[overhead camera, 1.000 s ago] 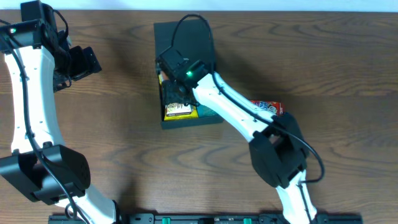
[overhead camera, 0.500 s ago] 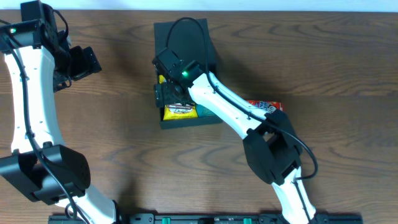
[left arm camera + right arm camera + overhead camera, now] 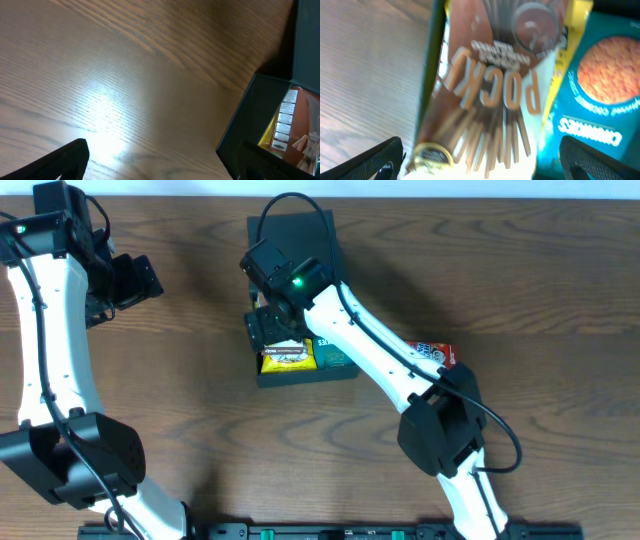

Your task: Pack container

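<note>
The dark container [image 3: 308, 377] lies open at the table's far middle, its flap lid [image 3: 300, 235] folded back. Inside lie a brown and yellow Pocky box [image 3: 288, 358] and a small teal snack carton [image 3: 335, 358]. My right gripper [image 3: 268, 332] hovers open over the container's left half. In the right wrist view the gripper [image 3: 485, 160] straddles the Pocky box [image 3: 495, 90] without holding it, the teal carton [image 3: 600, 95] beside it and the container wall [image 3: 434, 50] at the left. My left gripper [image 3: 135, 280] is open and empty at the far left; in its own view [image 3: 165, 160] the container [image 3: 260, 115] is at the right.
A red snack packet [image 3: 436, 352] lies on the wood table to the right of the container, partly under the right arm. The right arm reaches across the container's right side.
My right gripper has risen a little and opened wider over the container. The left arm has not moved.
</note>
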### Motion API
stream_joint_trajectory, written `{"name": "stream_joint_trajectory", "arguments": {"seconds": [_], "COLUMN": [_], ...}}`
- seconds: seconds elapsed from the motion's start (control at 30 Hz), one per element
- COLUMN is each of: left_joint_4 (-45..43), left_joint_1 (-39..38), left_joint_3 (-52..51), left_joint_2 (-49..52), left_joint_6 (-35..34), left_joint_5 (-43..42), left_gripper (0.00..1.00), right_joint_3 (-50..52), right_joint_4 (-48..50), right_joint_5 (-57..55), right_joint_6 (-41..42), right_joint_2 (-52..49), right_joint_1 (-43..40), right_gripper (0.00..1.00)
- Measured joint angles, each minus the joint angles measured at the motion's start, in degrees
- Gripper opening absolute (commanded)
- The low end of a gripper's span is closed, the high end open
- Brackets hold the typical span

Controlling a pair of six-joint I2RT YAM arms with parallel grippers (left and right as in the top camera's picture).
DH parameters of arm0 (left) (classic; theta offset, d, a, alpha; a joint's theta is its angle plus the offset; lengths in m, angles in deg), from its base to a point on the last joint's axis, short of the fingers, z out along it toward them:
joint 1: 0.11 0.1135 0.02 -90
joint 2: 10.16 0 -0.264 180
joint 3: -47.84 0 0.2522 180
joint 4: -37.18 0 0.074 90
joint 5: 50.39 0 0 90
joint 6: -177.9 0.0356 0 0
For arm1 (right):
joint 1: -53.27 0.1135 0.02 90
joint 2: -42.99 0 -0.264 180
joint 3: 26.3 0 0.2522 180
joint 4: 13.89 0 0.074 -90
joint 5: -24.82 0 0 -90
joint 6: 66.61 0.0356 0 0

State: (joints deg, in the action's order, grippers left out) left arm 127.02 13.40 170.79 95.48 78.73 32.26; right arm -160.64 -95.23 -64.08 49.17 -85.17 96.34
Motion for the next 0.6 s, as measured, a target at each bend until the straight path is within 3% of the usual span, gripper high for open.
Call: {"name": "stream_joint_trajectory", "arguments": {"seconds": [0.43, 0.47, 0.57, 0.6], "left_joint_4": [0.0, 0.0, 0.0, 0.0], "left_joint_1": [0.0, 0.0, 0.0, 0.0], "left_joint_3": [0.0, 0.0, 0.0, 0.0], "left_joint_2": [0.0, 0.0, 0.0, 0.0], "left_joint_6": [0.0, 0.0, 0.0, 0.0], "left_joint_5": [0.0, 0.0, 0.0, 0.0], "left_gripper": [0.95, 0.95, 0.95, 0.95], "right_joint_3": [-12.7, -14.1, -16.1, -16.2], "right_joint_4": [-7.6, -7.8, -5.7, -4.7], "right_joint_5": [-4.0, -3.8, 0.5, 3.4], "right_joint_6": [-6.6, -7.3, -10.6, -11.7], "right_joint_2": [-0.1, -0.1, -0.1, -0.1], "right_joint_1": [-1.4, -1.7, -2.8, -3.5], "right_gripper": [0.99, 0.85, 0.06, 0.01]}}
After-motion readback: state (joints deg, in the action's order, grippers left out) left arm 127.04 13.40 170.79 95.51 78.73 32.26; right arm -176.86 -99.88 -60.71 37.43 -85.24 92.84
